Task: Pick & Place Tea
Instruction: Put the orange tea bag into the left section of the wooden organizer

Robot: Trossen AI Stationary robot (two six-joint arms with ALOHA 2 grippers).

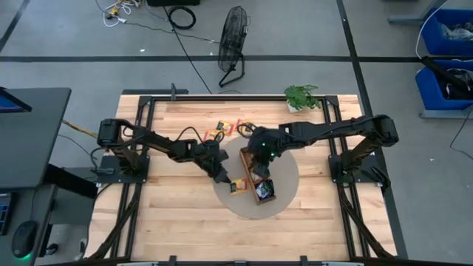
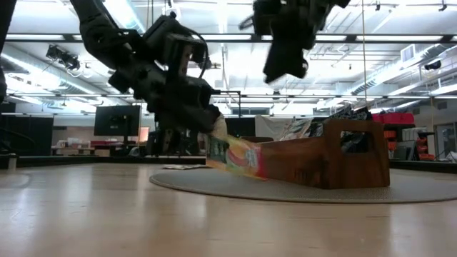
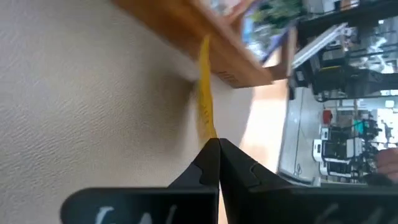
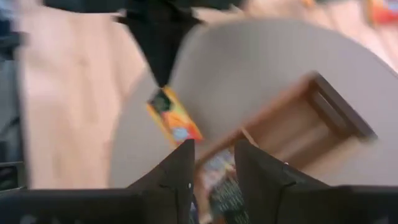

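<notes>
Wooden tray [image 2: 335, 153] on the round mat [image 2: 214, 187], an orange-yellow sachet [image 2: 239, 157] leaning at its side.
We see the left gripper [image 3: 217, 144] clamped tight on that sachet's edge above the mat, beside the tray wall; the right gripper [image 4: 213, 149] hovers over the tray, fingers slightly parted, empty. More sachets [image 1: 225, 129] lie near the table's far edge.

Wooden tray [image 1: 255, 176] on round mat [image 1: 284, 193]; potted plant [image 1: 301, 97] at table's far edge; fan [image 1: 233, 46] on floor.

a robotics lab or workshop: a wooden worktop [image 1: 177, 214] on a black metal frame, grey floor with taped lines, loose cables [image 1: 181, 15], a floor fan [image 1: 233, 41], blue storage bins [image 1: 447, 33], ceiling strip lights [image 2: 50, 37].
</notes>
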